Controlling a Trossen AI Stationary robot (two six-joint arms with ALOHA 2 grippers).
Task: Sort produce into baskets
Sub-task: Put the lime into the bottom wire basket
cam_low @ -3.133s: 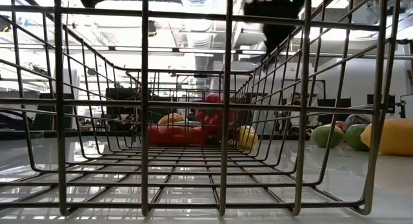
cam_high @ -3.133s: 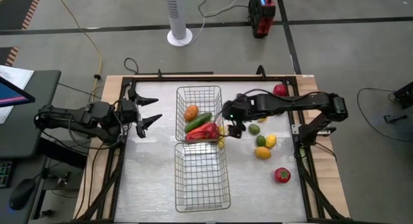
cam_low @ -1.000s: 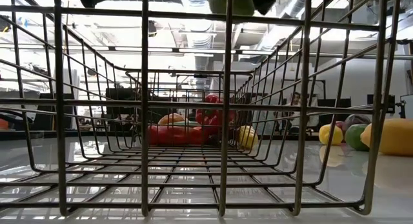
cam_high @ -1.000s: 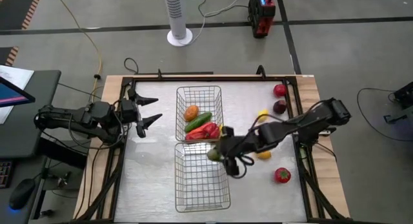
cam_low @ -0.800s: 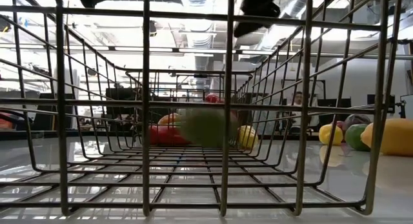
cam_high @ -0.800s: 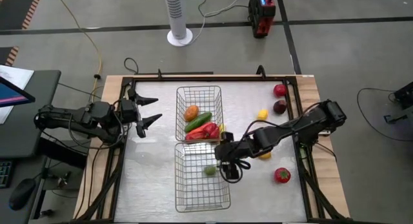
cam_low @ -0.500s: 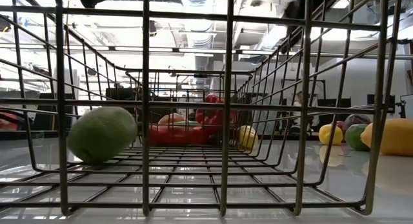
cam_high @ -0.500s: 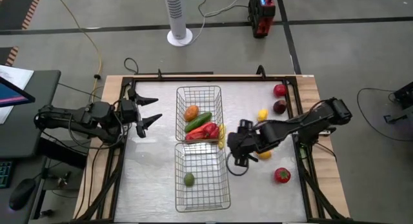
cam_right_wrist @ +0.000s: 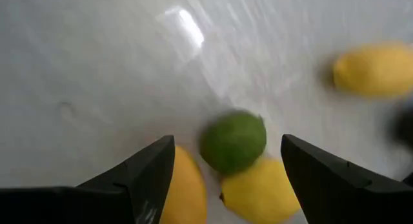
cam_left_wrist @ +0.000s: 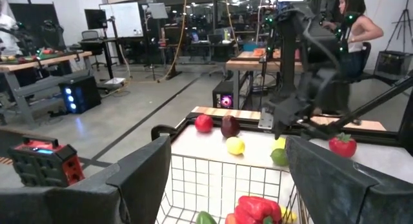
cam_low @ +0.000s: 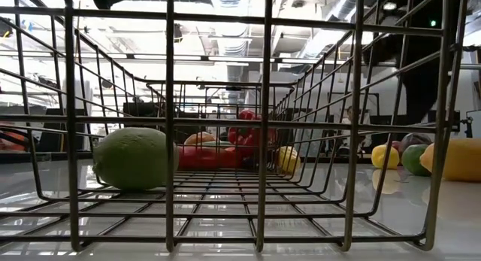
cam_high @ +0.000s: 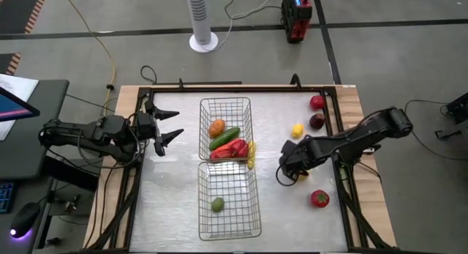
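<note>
Two wire baskets stand end to end at mid table. The far basket (cam_high: 225, 107) holds an orange, a cucumber and red peppers (cam_high: 229, 148). The near basket (cam_high: 229, 226) holds one lime (cam_high: 217, 204), resting on its floor by the left wall (cam_low: 135, 157). My right gripper (cam_high: 287, 170) hangs open, pointing down, just right of the baskets; another lime (cam_right_wrist: 233, 141) and two yellow pieces (cam_right_wrist: 261, 192) lie on the table below it, untouched. My left gripper (cam_high: 167, 126) waits open, held level left of the far basket, with nothing between its fingers (cam_left_wrist: 229, 153).
On the table's right part lie a red apple (cam_high: 316, 102), a dark-red apple (cam_high: 316, 121), a lemon (cam_high: 297, 129) and a red piece (cam_high: 319, 198). A banana (cam_high: 251, 153) lies against the far basket's right side. A dark frame (cam_high: 336, 137) edges the table.
My right gripper let go of a lime above the near basket; the lime fell in and rolled to the basket's left side. The gripper then went toward the table's right edge, sank and tipped downward over the lime and yellow pieces.
</note>
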